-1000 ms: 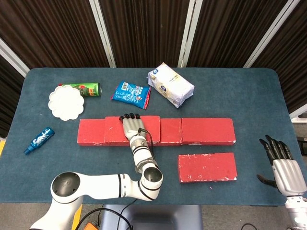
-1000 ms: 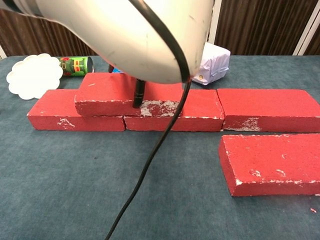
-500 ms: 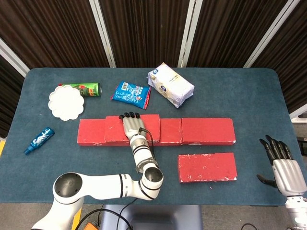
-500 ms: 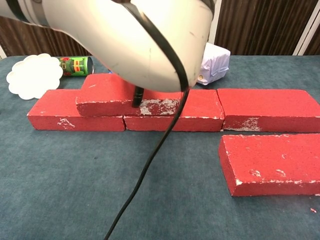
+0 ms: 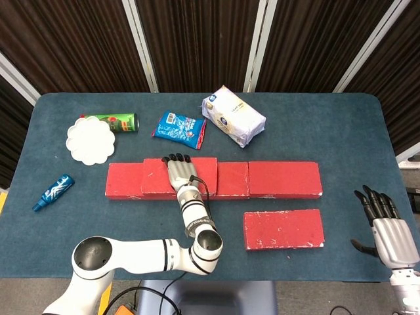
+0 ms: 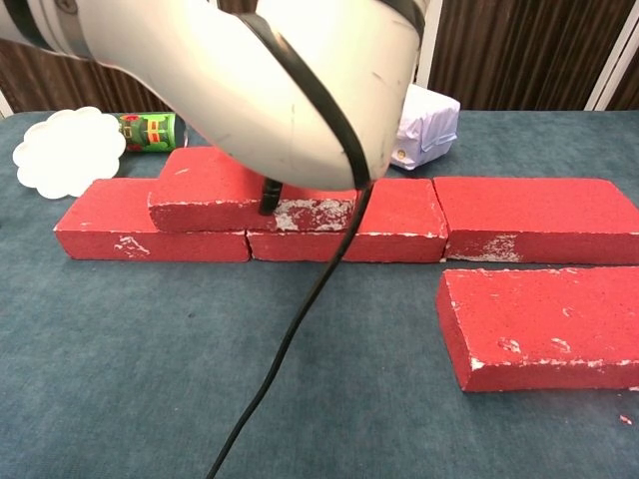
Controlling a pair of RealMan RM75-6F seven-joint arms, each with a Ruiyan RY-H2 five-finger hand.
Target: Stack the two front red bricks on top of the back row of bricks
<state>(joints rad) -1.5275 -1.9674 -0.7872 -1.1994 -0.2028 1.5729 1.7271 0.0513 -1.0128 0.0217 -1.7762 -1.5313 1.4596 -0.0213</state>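
A back row of red bricks [image 5: 284,178] runs across the table's middle. One red brick [image 5: 154,177] lies on top of that row at its left part, also seen raised in the chest view [image 6: 210,185]. My left hand [image 5: 182,176] lies flat over this top brick, fingers reaching its far edge, and a dark fingertip [image 6: 270,198] presses its front face. The second front red brick [image 5: 283,229] lies alone on the table, right of centre [image 6: 544,324]. My right hand [image 5: 387,226] hovers at the table's right edge, fingers apart, holding nothing.
Behind the row lie a white plate [image 5: 90,139], a green can [image 5: 117,122], a blue snack bag [image 5: 179,127] and a white packet [image 5: 233,115]. A small blue bottle [image 5: 53,191] lies at the left edge. My left forearm [image 6: 260,70] blocks much of the chest view.
The top brick has shifted very slightly left under my left hand. My left forearm has sunk a little in the chest view. The right hand has not moved.
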